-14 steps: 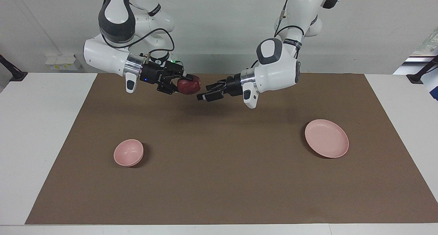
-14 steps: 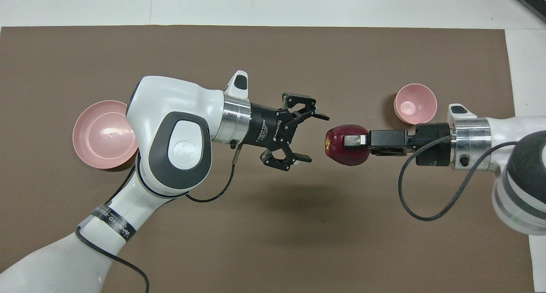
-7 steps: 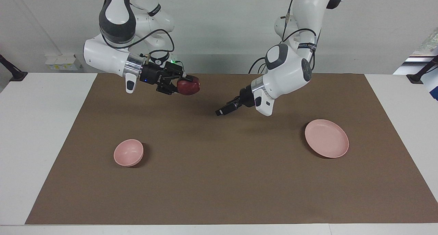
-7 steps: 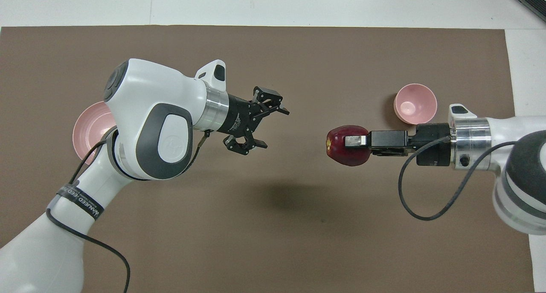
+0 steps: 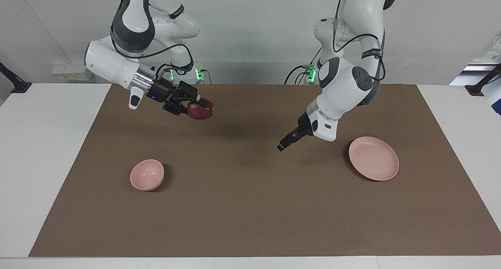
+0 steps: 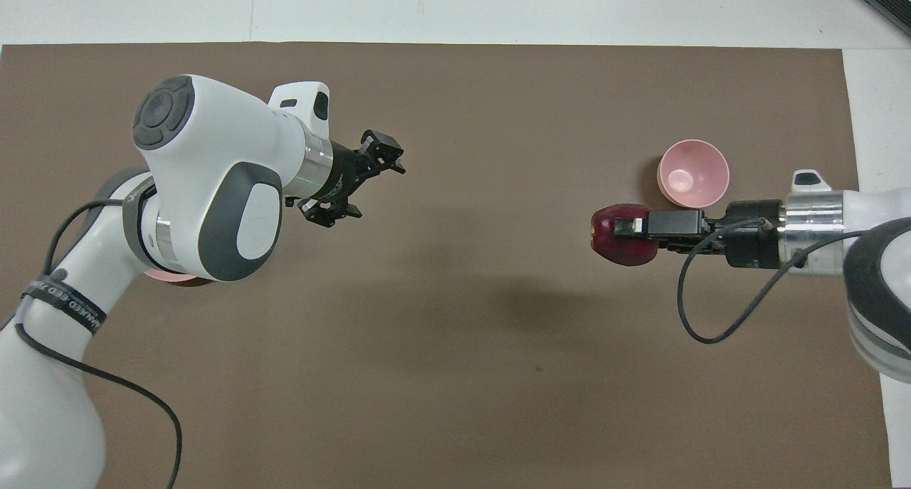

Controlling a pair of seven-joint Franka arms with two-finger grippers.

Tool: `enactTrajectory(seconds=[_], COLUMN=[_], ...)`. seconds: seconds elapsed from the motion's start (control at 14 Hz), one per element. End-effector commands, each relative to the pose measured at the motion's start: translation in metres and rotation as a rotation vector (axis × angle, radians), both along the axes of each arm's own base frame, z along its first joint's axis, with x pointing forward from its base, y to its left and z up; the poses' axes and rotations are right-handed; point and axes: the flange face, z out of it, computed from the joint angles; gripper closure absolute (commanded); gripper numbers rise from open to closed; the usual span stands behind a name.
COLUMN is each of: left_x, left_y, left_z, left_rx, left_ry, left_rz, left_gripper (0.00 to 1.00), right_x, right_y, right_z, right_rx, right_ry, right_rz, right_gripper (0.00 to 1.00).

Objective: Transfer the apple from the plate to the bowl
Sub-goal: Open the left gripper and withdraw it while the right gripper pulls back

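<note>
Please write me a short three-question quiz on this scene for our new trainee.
1. Which claw holds the apple?
2. True or false: the plate has nothing on it.
3. The left claw is: A) open, holding nothing B) shut on the bowl.

Key:
1. The right claw, up in the air over the brown mat.
2. True.
3. A.

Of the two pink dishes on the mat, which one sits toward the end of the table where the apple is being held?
The bowl: small, deep, toward the right arm's end, where the right gripper holds the apple up. The plate is wider, flatter, at the left arm's end.
</note>
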Motion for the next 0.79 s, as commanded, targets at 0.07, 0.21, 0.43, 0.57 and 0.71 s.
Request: enactTrajectory(seconds=[0.07, 0.21, 0.43, 0.57, 0.71], left_x=[0.020, 0.031, 0.041, 0.042, 0.040], left_y=[0.049, 0.085, 0.140, 0.177, 0.193], left_z=[0.007, 0.011, 0.032, 0.055, 0.070], left_rx=[0.141, 0.158, 0.184, 0.219, 0.292], left_ry=[-0.092, -0.126, -0.144, -0.141, -0.150], left_rz=[-0.048, -0.116, -0.229, -0.327, -0.416], left_gripper=[0.00, 0.00, 0.00, 0.00, 0.00], right_x=[0.020, 0.032, 0.055, 0.073, 0.092], right_y=[-0.037, -0.051, -0.067, -0.075, -0.077], right_z=[-0.005, -0.009, -0.010, -0.023, -0.029], right_rx=[-0.258, -0.484, -0.724, -0.849, -0.954], right_ry=[-0.001, -0.004, -0.040, -0.055, -0.061], right_rz=[-0.026, -0.010, 0.052, 0.101, 0.103], right_gripper=[1.00, 1.00, 1.00, 1.00, 1.00])
